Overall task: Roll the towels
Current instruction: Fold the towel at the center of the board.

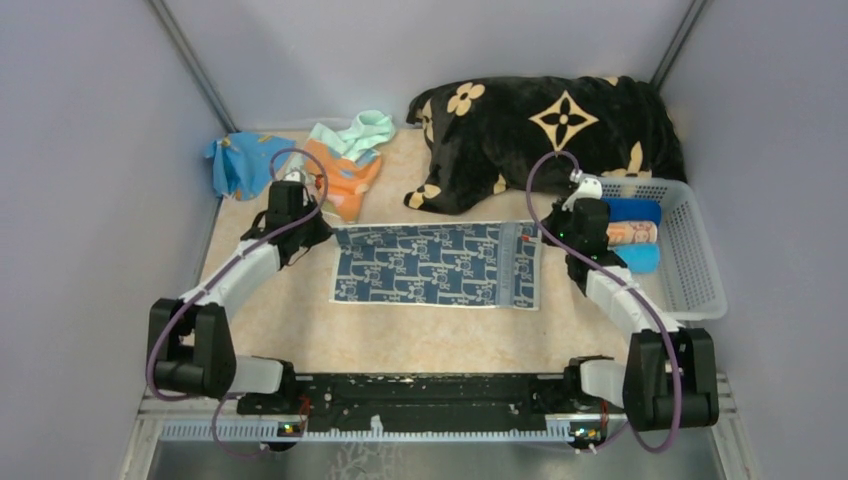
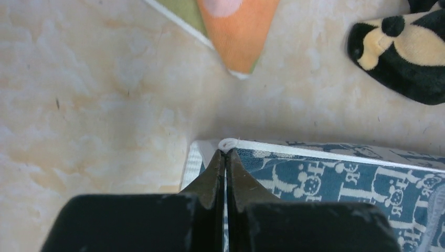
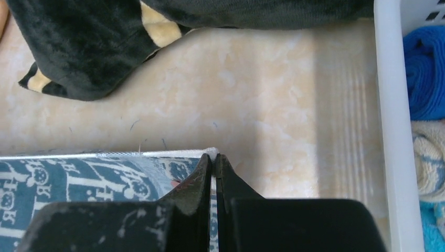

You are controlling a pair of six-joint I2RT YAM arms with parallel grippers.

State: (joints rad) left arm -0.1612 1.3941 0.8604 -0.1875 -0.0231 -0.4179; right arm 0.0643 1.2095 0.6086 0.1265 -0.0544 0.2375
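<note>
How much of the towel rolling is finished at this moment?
Done: three rolled towels lie in the basket. In hand: the left claw and right claw pinch the far corners of the patterned towel. Left: this one, plus the loose towels behind.

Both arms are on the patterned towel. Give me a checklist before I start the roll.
1. Jaws of the left gripper shut on the patterned towel, far-left corner: ok.
2. Jaws of the right gripper shut on its far-right corner: ok.
3. Towel lying flat on the table: no, its far edge is lifted.
4. The black blanket apart from the towel's far edge: ok.
5. The orange towel apart from the left corner: ok.
6. How much cloth each pinch holds: cannot tell.
</note>
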